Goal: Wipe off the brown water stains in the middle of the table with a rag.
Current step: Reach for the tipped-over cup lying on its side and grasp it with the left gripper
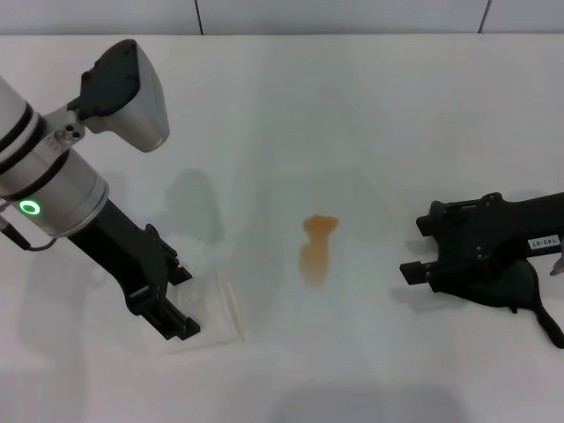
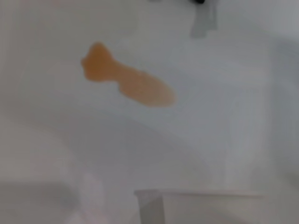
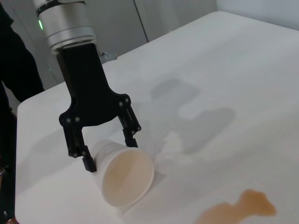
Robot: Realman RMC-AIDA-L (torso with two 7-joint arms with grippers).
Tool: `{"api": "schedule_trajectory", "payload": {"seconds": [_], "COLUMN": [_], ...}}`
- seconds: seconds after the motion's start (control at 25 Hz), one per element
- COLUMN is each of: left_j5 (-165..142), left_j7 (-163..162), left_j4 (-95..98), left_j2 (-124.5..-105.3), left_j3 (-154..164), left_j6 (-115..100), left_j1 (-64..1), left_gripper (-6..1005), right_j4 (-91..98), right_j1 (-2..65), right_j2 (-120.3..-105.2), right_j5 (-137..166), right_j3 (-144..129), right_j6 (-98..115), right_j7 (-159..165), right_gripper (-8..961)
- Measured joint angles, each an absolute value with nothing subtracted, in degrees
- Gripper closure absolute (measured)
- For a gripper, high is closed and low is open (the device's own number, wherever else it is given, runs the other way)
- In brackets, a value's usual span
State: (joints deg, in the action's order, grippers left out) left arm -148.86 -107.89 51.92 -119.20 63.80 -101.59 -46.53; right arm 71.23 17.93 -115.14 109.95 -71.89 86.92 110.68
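Observation:
The brown water stain (image 1: 315, 248) is a thin orange-brown blotch in the middle of the white table (image 1: 352, 106). It also shows in the left wrist view (image 2: 128, 84) and the right wrist view (image 3: 236, 210). The dark rag (image 1: 524, 286) lies at the right, mostly under my right arm, with its thin tail toward the front edge. My right gripper (image 1: 414, 249) is open and empty, low over the table just left of the rag and right of the stain. My left gripper (image 1: 188, 304) is open at the front left, its fingers on either side of a tipped cup.
A white paper cup (image 1: 220, 308) lies on its side left of the stain, its mouth toward the stain. It also shows in the right wrist view (image 3: 126, 179), between the fingers of the left gripper (image 3: 112, 154). Its rim shows in the left wrist view (image 2: 210, 205).

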Motion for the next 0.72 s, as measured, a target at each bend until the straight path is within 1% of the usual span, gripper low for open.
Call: {"api": "schedule_trajectory", "payload": {"seconds": [0.72], "left_j5": [-148.2], "left_j7": [-107.6], "left_j4": [52.0], "left_j2": [-119.18], "left_j3": [64.4], "left_j6": [-100.6], "left_j1": [-46.7], "left_gripper": [313], "right_j4": [71.2], "right_j1": [17.8], "right_j2": [-115.14], "right_j5": [109.4], "right_j3": [-71.8], "right_j6": [86.9], "right_j7": [110.4], "right_gripper": [128]}}
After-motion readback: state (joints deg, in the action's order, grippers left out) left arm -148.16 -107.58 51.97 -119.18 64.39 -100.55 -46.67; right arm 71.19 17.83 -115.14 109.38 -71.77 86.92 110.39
